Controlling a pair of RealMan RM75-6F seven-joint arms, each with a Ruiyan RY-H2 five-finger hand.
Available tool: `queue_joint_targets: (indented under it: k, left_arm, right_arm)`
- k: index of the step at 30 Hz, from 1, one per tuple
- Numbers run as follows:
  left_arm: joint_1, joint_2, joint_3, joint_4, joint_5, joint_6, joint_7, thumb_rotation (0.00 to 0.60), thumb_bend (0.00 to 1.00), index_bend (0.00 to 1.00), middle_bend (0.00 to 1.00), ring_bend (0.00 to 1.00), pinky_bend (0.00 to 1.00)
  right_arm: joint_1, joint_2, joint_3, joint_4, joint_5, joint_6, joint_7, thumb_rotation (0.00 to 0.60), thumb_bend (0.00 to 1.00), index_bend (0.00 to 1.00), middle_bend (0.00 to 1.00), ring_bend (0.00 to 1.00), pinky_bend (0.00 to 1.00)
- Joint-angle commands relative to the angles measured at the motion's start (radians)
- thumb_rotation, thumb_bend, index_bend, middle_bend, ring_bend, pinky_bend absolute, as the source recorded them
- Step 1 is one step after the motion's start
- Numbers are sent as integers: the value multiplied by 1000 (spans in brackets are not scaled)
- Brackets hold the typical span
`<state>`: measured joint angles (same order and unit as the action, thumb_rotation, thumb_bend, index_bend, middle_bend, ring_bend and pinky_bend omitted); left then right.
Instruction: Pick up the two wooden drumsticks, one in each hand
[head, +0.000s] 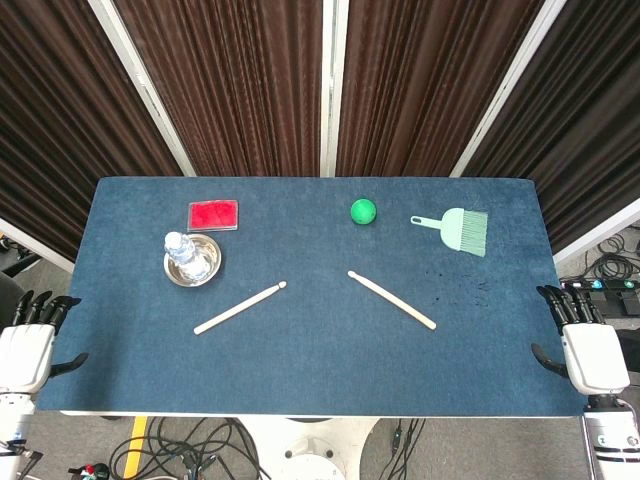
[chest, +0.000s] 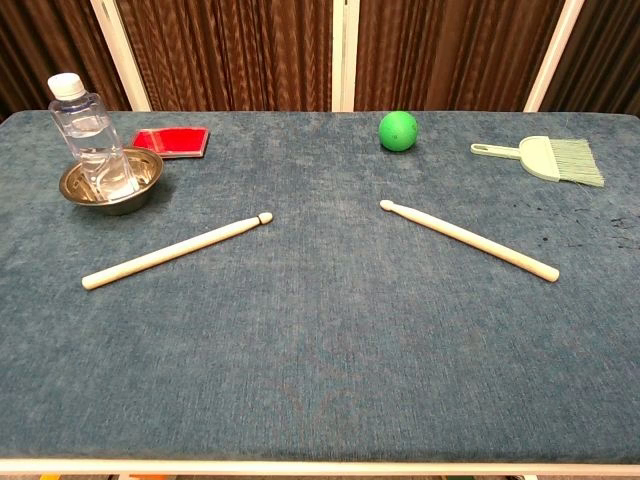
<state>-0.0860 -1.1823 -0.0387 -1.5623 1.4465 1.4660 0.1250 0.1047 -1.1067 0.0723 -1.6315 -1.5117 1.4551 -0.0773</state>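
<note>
Two pale wooden drumsticks lie flat on the blue cloth, their tips angled toward each other. The left drumstick (head: 240, 307) (chest: 177, 250) slopes down to the left; the right drumstick (head: 392, 299) (chest: 468, 240) slopes down to the right. My left hand (head: 28, 345) hangs off the table's left edge, fingers apart and holding nothing. Past the right edge, my right hand (head: 585, 345) is likewise empty with fingers apart. Both hands are well clear of the sticks. The chest view shows neither hand.
A clear water bottle (head: 182, 252) (chest: 92, 140) stands in a steel bowl (head: 205, 268) (chest: 140, 188) at back left, next to a flat red box (head: 214, 214) (chest: 172, 141). A green ball (head: 363, 211) (chest: 398, 130) and a mint hand brush (head: 458, 229) (chest: 548, 157) lie at back right.
</note>
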Motion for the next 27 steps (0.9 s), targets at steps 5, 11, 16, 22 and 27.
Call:
queue_joint_targets:
  k: [5,11,16,22,27]
  left_arm:
    - [18,-8,5,4,9,30,3,600,2,203,188,83,0]
    - [25,-3,9,-3,18,39,-1,600,1,203,188,83,0]
    - [24,0,8,-5,22,38,-4,600,1,203,188,83,0]
    - [19,6,5,-9,25,31,-8,600,1,203,188,83,0]
    - [21,10,8,-15,21,26,-4,600,1,203,188,83,0]
  right_arm:
    - [5,6,-2,-8,-9,-3,18,600,124,110,129,52,181]
    - [14,12,-10,-9,-26,-16,54,600,124,110,129,52,181]
    - [66,11,-7,-8,-31,-96,75,600,126,110,129,52,181]
    - [202,-32,36,21,2,-278,106,600,172,98,159,52,181]
    - [320,-116,76,93,51,-421,117,600,249,70,226,52,181]
